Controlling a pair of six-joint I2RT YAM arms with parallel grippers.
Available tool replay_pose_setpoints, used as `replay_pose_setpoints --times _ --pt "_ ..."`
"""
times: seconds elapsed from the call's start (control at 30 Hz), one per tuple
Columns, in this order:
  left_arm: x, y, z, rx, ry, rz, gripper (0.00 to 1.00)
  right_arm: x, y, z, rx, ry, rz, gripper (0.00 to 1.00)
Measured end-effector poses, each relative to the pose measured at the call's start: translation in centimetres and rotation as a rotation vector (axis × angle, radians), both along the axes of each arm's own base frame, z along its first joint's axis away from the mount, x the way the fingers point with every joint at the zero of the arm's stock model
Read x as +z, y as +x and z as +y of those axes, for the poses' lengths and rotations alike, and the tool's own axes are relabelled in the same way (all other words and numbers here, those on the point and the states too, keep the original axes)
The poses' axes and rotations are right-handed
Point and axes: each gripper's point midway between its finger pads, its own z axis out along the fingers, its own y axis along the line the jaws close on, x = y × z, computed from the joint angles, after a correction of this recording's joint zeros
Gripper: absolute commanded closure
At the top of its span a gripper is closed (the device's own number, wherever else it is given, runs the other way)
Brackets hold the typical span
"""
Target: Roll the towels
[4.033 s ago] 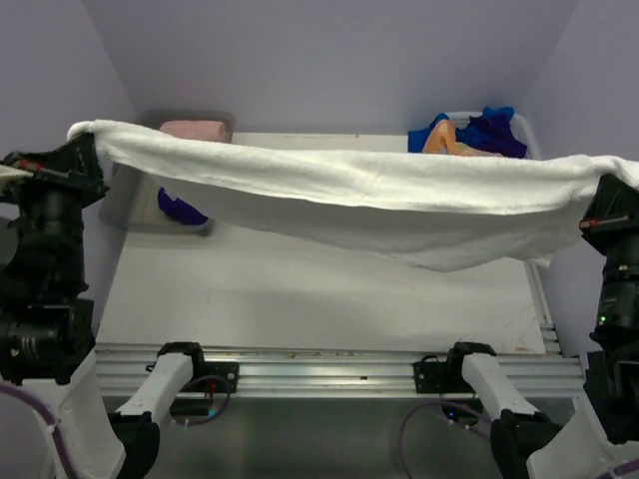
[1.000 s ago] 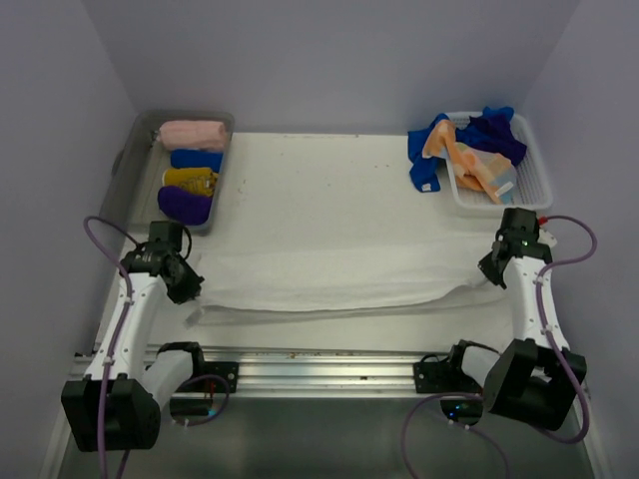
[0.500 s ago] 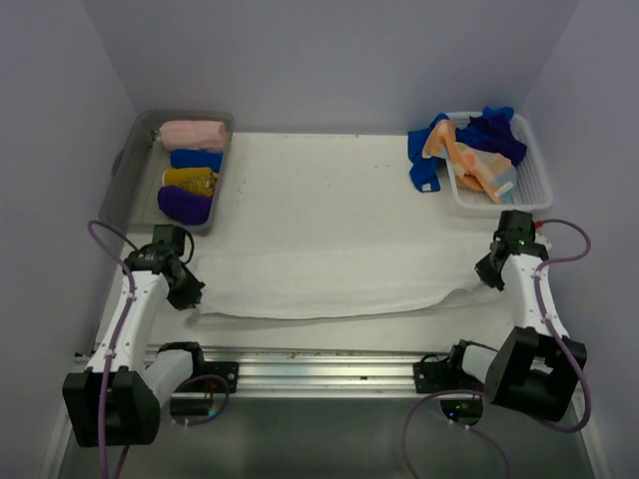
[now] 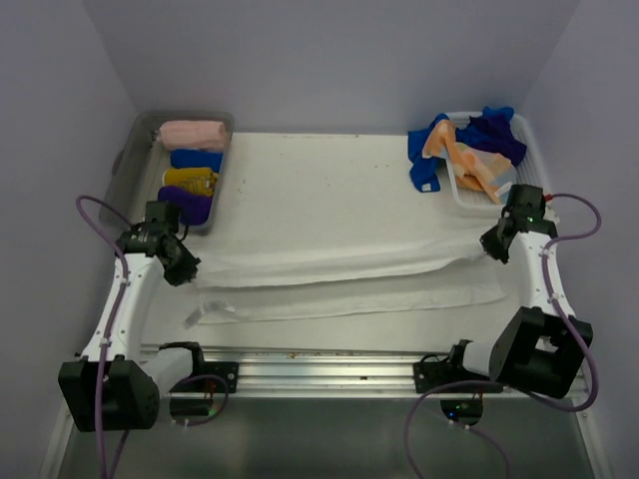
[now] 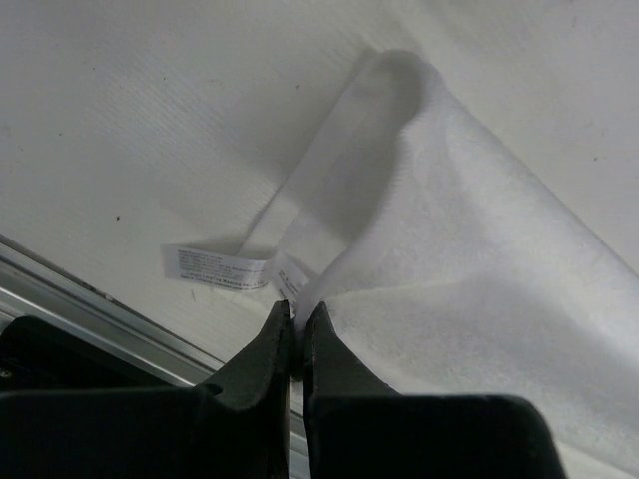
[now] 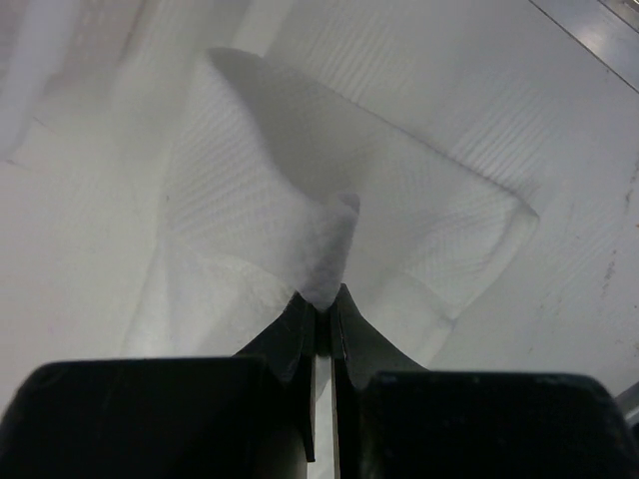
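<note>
White towel (image 4: 339,281): lies long and narrow, left to right, across the near half of the table (image 4: 329,180). It is doubled lengthwise, the upper layer set back from the lower layer's near edge, and both ends are raised off the surface.
Left gripper (image 4: 184,271): clamped shut on the towel's left end, at the upper layer's edge. In the wrist view the fingers (image 5: 262,364) meet with a thin fold of the towel (image 5: 479,299) pinched between the tips.
Tag (image 5: 218,269): white care label, flat on the table near the left gripper, joined to the towel's hem strip.
Right gripper (image 4: 492,246): clamped shut on the towel's right end. In the wrist view the fingers (image 6: 290,339) squeeze a small peak of cloth that stands up above the tips, the rest spreading flat below.
Tub (image 4: 130,165): grey, at the far left corner. It holds four rolled towels in a row, far to near: pink roll (image 4: 193,133), blue roll (image 4: 196,159), yellow roll (image 4: 190,181), purple roll (image 4: 183,204).
Basket (image 4: 536,188): white lattice, at the far right corner, just beyond the right gripper. It holds loose towels in a heap.
Blue towel (image 4: 427,160): hangs over the basket's left rim onto the table.
Orange towel (image 4: 464,158): crumpled on the heap, beside the blue one.
</note>
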Motion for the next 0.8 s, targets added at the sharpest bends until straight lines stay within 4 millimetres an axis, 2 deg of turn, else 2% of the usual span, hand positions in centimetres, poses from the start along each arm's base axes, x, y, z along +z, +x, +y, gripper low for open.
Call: replay_pose_setpoints --times 0.13,0.27,0.33,0.53,0.63,0.8 --pt "1.3 2.0 0.1 -0.008 0.005 -0.037 1.0 1.0 2.3 -0.1 -0.005 0.023 -0.05 1.0" --pt "1.3 2.6 0.2 -0.014 0.008 -0.053 1.0 0.5 2.6 -0.1 -0.009 0.034 -0.049 1.0" --pt "0.4 2.2 0.2 -0.015 0.007 -0.037 1.0 -0.3 2.3 0.0 -0.011 0.039 -0.037 1.0" --pt "-4.5 -2.0 -0.2 -0.017 -0.013 0.138 1.0 -4.2 -0.8 0.1 -0.034 0.071 0.07 1.0" --pt "-5.2 -2.8 -0.3 -0.017 -0.016 0.172 1.0 -5.1 -1.8 0.1 -0.039 0.076 0.1 1.0" --pt "-5.2 -2.7 -0.2 -0.016 -0.012 0.169 1.0 -5.3 -2.2 -0.3 -0.034 0.069 0.112 1.0"
